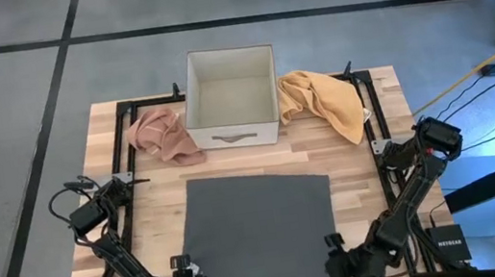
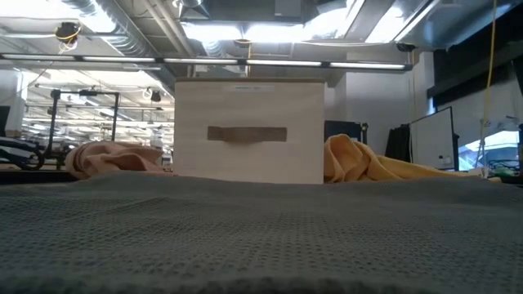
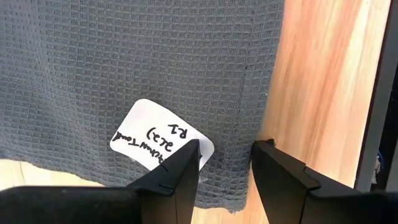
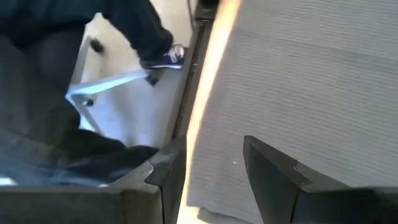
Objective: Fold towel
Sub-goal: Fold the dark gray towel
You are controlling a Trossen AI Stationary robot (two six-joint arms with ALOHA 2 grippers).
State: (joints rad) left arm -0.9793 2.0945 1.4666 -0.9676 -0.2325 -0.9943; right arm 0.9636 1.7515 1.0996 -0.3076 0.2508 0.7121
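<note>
On the wooden bench [image 1: 392, 128] amid grey taped floor [image 1: 11, 113], the dark towel [image 1: 258, 226] lies flat at the near middle, left gripper [image 3: 225, 155] and right gripper [image 4: 214, 155] open, empty over its near corners.

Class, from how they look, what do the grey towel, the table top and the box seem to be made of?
Grey towel: woven cloth, probably cotton; a waffle grid shows, matte.
Table top: light wood, with visible grain and a smooth, slightly glossy finish.
Box: pale fabric-covered board, likely; flat stiff walls, matte.

Grey towel [image 2: 261, 237] before box [image 2: 249, 131]
</note>
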